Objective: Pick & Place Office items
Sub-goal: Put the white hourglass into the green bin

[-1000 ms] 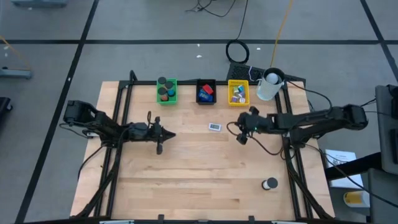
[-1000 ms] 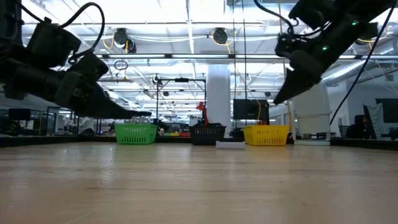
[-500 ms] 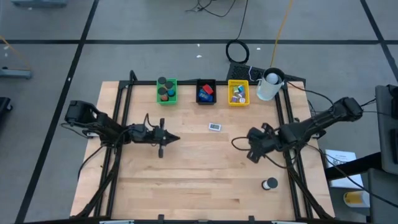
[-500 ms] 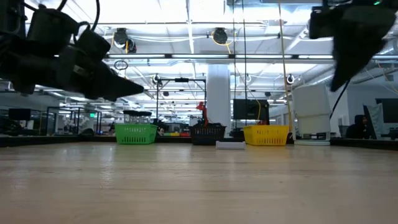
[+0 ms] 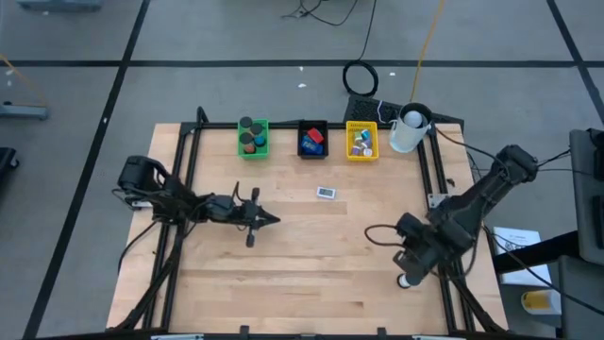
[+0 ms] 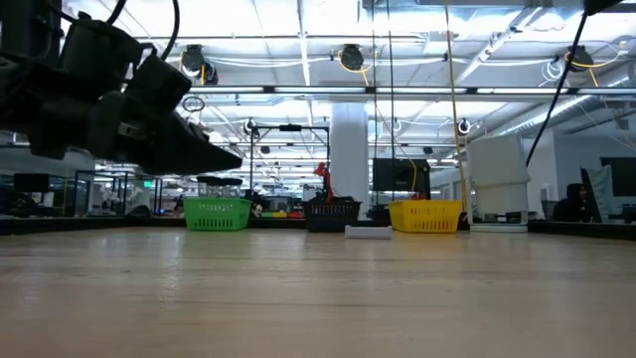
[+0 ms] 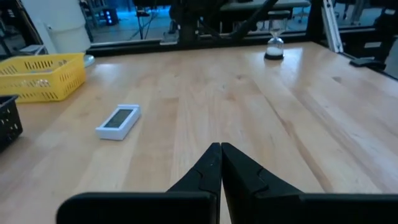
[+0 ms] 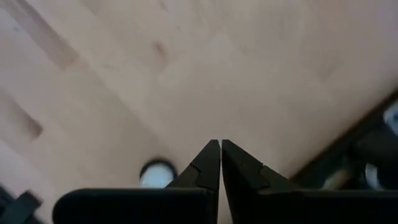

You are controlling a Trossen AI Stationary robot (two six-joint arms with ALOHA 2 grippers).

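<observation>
along the far edge of the table (image 5: 302, 274) sit green tray (image 5: 253, 139), black tray (image 5: 312, 140) and yellow tray (image 5: 361, 141) holding office items, white cup (image 5: 408, 129) beside. a small white device (image 5: 326, 193) lies mid-table. left gripper (image 5: 271, 220), fingers pressed together, hovers nearby. right gripper (image 5: 408, 274), also pressed together, hangs over a round piece (image 8: 157, 173).

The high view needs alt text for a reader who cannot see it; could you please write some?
Seen from above, two dark arms work over a wooden table: the right end effector, shut, hovers by a small round item near the right edge, and the left end effector, shut, hangs mid-table. Green, black and yellow trays line the far edge beside a white cup.
</observation>
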